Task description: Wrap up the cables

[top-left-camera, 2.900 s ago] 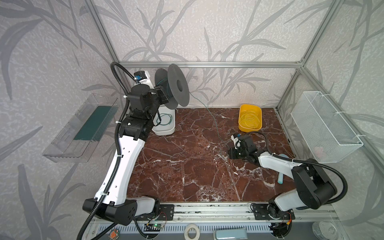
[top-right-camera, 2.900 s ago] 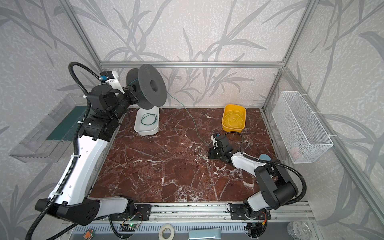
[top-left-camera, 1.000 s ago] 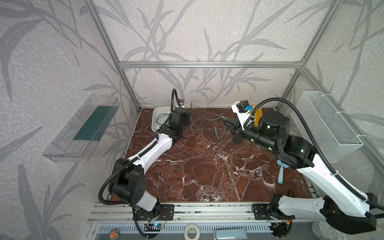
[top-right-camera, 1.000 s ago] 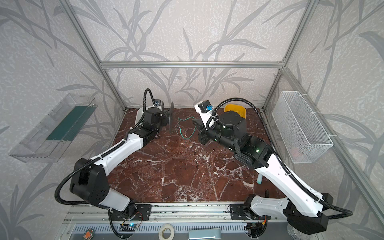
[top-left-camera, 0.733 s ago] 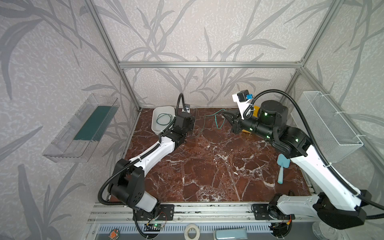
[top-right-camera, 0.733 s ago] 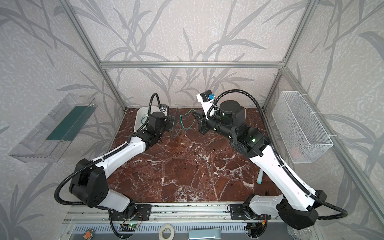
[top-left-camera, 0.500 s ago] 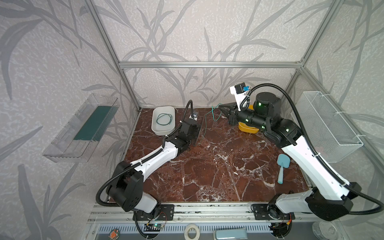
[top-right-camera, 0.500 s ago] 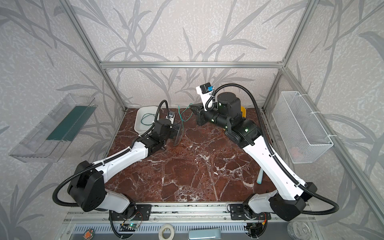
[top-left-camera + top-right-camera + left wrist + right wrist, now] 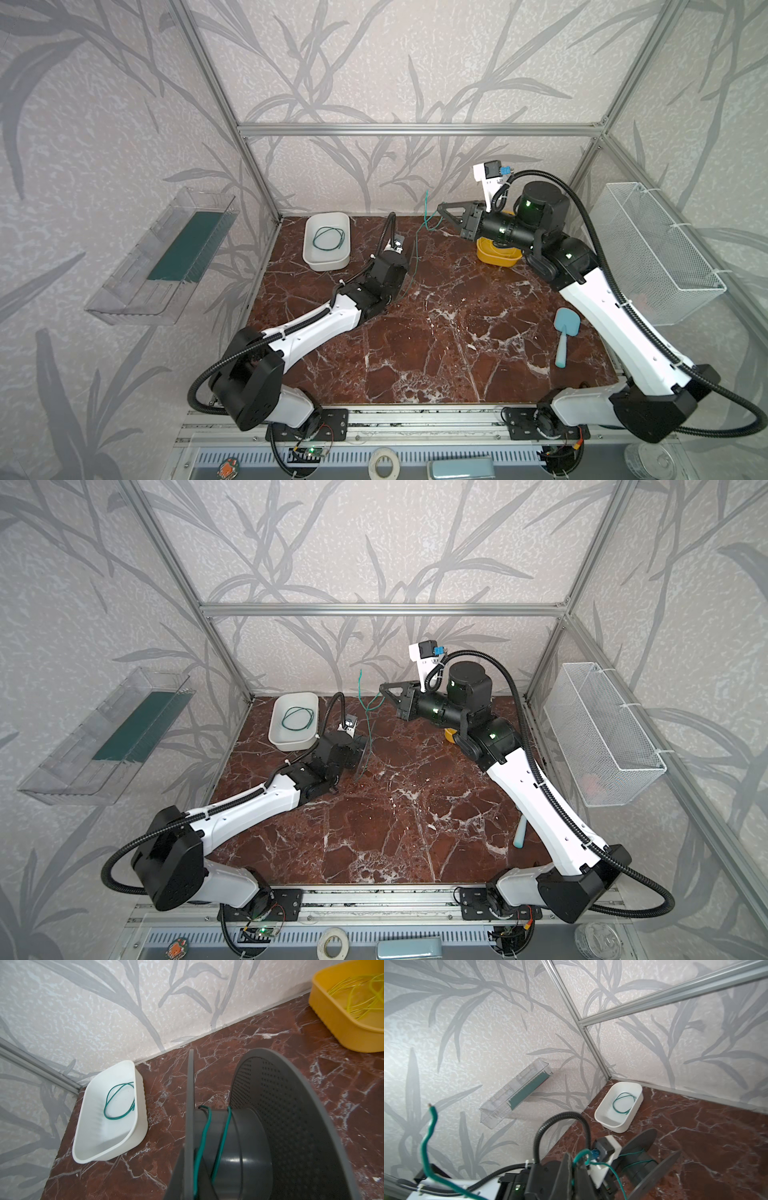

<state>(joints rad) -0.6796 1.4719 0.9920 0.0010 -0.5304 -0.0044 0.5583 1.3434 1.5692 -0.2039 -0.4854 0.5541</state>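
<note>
A dark grey spool (image 9: 413, 257) (image 9: 363, 750) stands low over the marble table at the tip of my left arm. My left gripper (image 9: 402, 268) is shut on it, its fingers hidden behind the flange. A thin green cable (image 9: 223, 1132) crosses the spool's hub twice. It rises from there to my right gripper (image 9: 442, 208) (image 9: 575, 1160), which is shut on it, raised near the back wall. The cable's free end (image 9: 428, 1136) (image 9: 360, 675) curls up past the jaws. Another green cable (image 9: 328, 239) lies coiled in the white tray (image 9: 332, 266).
A yellow bin (image 9: 496, 255) holding yellow wires (image 9: 353, 1001) sits under my right wrist. A light blue brush (image 9: 564, 332) lies at the table's right. A wire basket (image 9: 656, 249) hangs on the right wall, a clear shelf (image 9: 166, 257) on the left wall.
The left arm has carried the spool rightwards, away from the white tray. The right gripper has risen and drawn back towards the back wall with the cable, pulling it up off the table.
</note>
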